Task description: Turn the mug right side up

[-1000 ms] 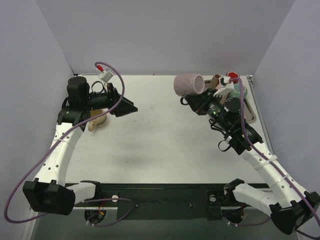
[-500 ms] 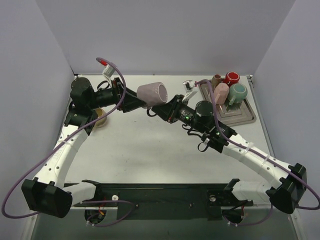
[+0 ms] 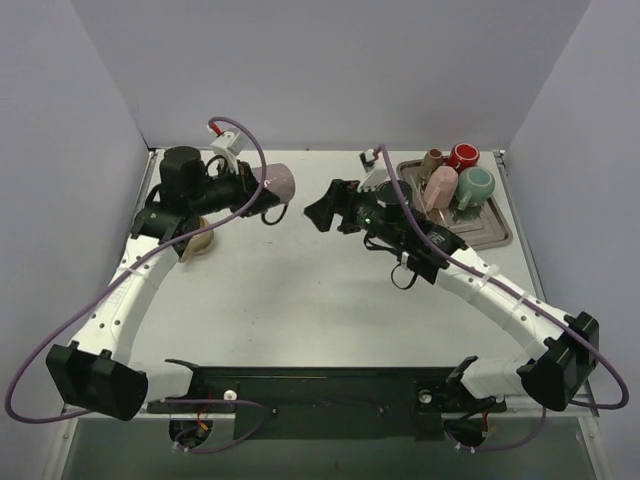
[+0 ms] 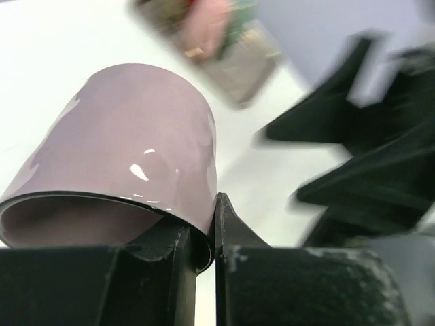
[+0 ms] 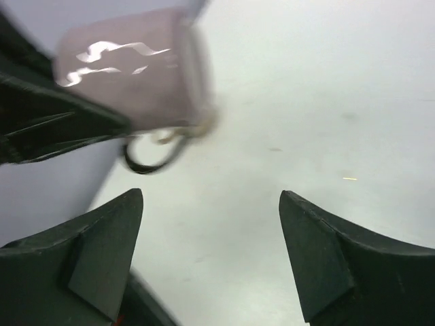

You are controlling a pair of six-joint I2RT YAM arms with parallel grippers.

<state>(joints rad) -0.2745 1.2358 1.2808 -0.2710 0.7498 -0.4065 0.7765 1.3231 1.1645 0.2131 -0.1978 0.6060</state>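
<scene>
Mauve glazed mug (image 3: 276, 182), glossy with a dark rim, was on its side and held off the table (image 3: 300, 300) at the far left. The left gripper (image 3: 256, 193) pinched the mug's wall at the rim, one finger inside and one outside. The mug's mouth faced that wrist; its interior was mostly hidden. A blurred dark loop beneath it in the right wrist view was the mug's handle. The right gripper (image 3: 320, 207) was spread wide and empty, near the mug, not touching. A tray (image 3: 495, 236) of mugs stood far right.
</scene>
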